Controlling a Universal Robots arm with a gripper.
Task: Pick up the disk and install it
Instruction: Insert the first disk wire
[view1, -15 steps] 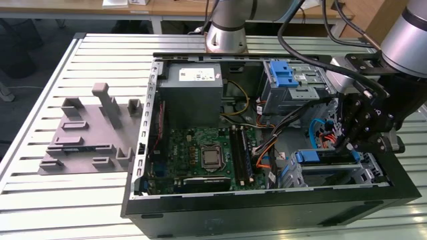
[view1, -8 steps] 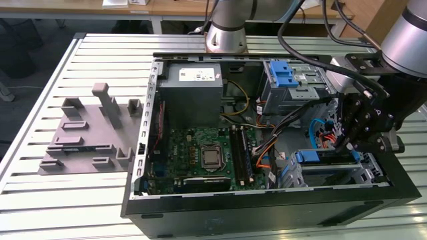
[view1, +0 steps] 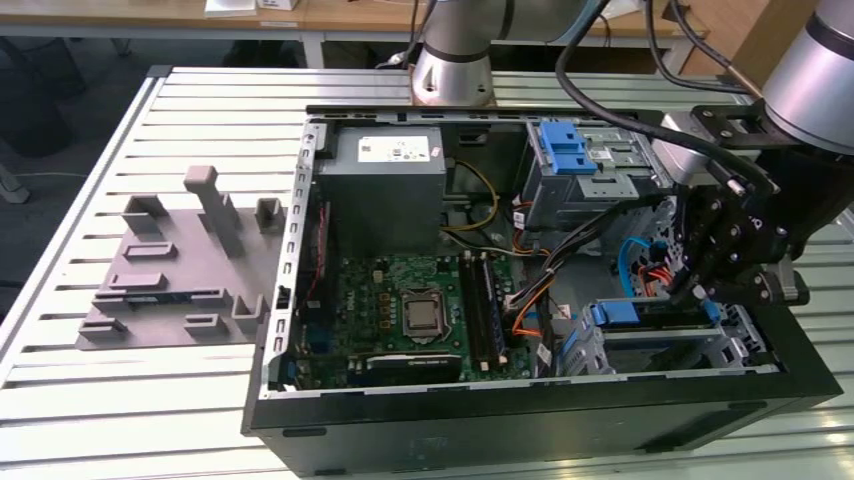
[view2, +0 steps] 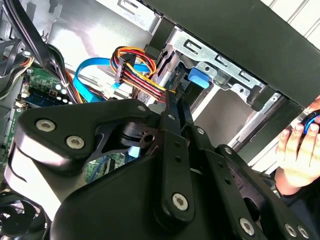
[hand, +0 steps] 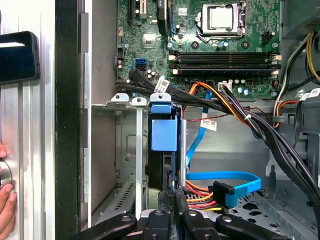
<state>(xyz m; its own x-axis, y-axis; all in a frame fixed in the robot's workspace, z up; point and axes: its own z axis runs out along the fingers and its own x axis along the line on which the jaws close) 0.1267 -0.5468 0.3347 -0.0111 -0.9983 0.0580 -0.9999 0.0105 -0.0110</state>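
Claw (view1: 697, 292) hangs over the drive cage (view1: 747, 345) at the near corner of the open computer case (view1: 534, 420), on the exterior view's right. Whether it grips, I cannot tell. The disk (hand: 164, 132) stands on edge in that cage, blue frame outward, at the claw's tip. Print on the power supply's white sticker (view1: 400, 150) is unreadable.

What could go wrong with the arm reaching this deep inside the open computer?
The gripper sits right at the drive bay, with loose cables bunched beside it; it might snag or pinch them. A person's hand rests near the case edge, close enough to get bumped if the arm swings out.
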